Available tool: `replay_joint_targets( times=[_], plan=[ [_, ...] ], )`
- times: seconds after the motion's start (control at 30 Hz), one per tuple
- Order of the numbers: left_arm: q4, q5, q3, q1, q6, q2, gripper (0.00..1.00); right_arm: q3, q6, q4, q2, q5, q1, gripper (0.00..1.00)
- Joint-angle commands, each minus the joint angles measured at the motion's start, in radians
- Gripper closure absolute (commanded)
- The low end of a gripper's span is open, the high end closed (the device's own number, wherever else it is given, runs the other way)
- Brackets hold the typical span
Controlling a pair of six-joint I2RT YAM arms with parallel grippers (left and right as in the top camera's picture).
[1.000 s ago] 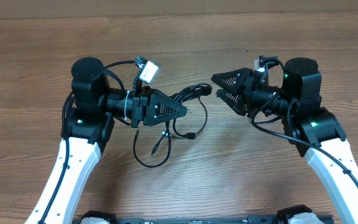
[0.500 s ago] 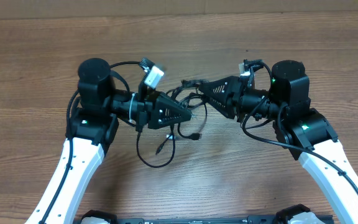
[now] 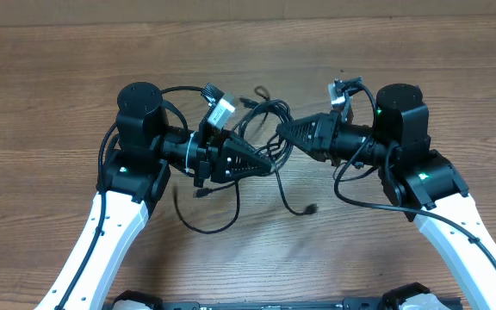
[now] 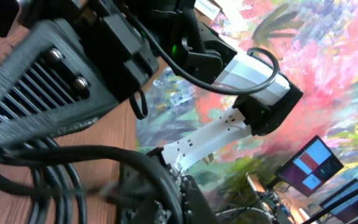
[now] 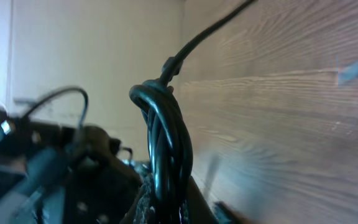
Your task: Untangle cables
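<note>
The cables [image 3: 262,110] are a knotted bundle of thin black cords held up between the two arms at the table's middle. My left gripper [image 3: 263,162] is shut on the bundle's lower left side. My right gripper [image 3: 282,131] is shut on its right side, tip to tip with the left. In the right wrist view the twisted cables [image 5: 166,130] rise straight out of the right gripper [image 5: 166,210]. The left wrist view shows cables [image 4: 48,155] crossing in front of the blurred left gripper [image 4: 160,194]. One strand hangs down to a plug end [image 3: 311,208]; another loops [image 3: 209,227] above the wood.
The wooden table [image 3: 420,52] runs to its far edge at the top. The left arm's base [image 3: 140,103] and the right arm's base [image 3: 401,108] flank the bundle. The right arm's finger [image 4: 36,87] fills much of the left wrist view.
My right gripper moved left to the bundle and shut on it. The left gripper shifted right with the cables; a plug end swung out to the lower right.
</note>
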Motion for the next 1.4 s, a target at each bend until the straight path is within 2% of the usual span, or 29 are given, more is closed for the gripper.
replay_joint_targets(
  times=[0.0,0.23,0.37,0.47,0.53,0.57,0.6,0.8,0.93,1.13,1.37],
  plan=[
    [0.007,0.021,0.01,0.003,0.027,-0.023,0.96,0.005,-0.217,-0.034,-0.005,-0.003,-0.018,0.96],
    [-0.045,0.021,0.01,0.067,0.058,-0.023,0.96,0.005,-0.364,-0.132,-0.006,-0.011,-0.068,0.96],
    [-0.174,0.019,0.01,0.102,0.168,-0.023,0.86,0.005,-0.458,-0.138,-0.007,-0.05,-0.07,0.96],
    [-0.27,0.019,0.01,0.119,0.256,-0.022,0.63,0.005,-0.483,-0.137,-0.007,-0.045,-0.079,0.96],
    [-0.319,0.019,0.01,0.124,0.299,-0.022,0.37,0.005,-0.501,-0.134,-0.007,-0.042,-0.087,0.96],
    [-0.338,0.019,0.01,0.125,0.314,-0.022,0.26,0.005,-0.505,-0.134,-0.007,-0.043,-0.092,0.96],
    [-0.354,0.019,0.009,0.125,0.327,-0.022,0.2,0.005,-0.505,-0.132,-0.007,-0.042,-0.096,0.96],
    [-0.401,-0.069,0.009,0.125,0.398,-0.021,0.18,0.005,-0.504,-0.12,-0.007,-0.142,-0.101,0.96],
    [-0.545,-0.208,0.009,0.124,0.55,-0.021,0.17,0.005,-0.491,-0.097,-0.007,-0.214,-0.113,0.96],
    [-0.752,-0.418,0.009,0.124,0.589,-0.021,0.19,0.005,-0.42,-0.081,-0.007,-0.254,-0.168,0.96],
    [-0.683,-0.378,0.009,0.122,0.579,-0.021,0.25,0.005,-0.355,-0.091,-0.007,-0.328,-0.142,0.96]
  ],
)
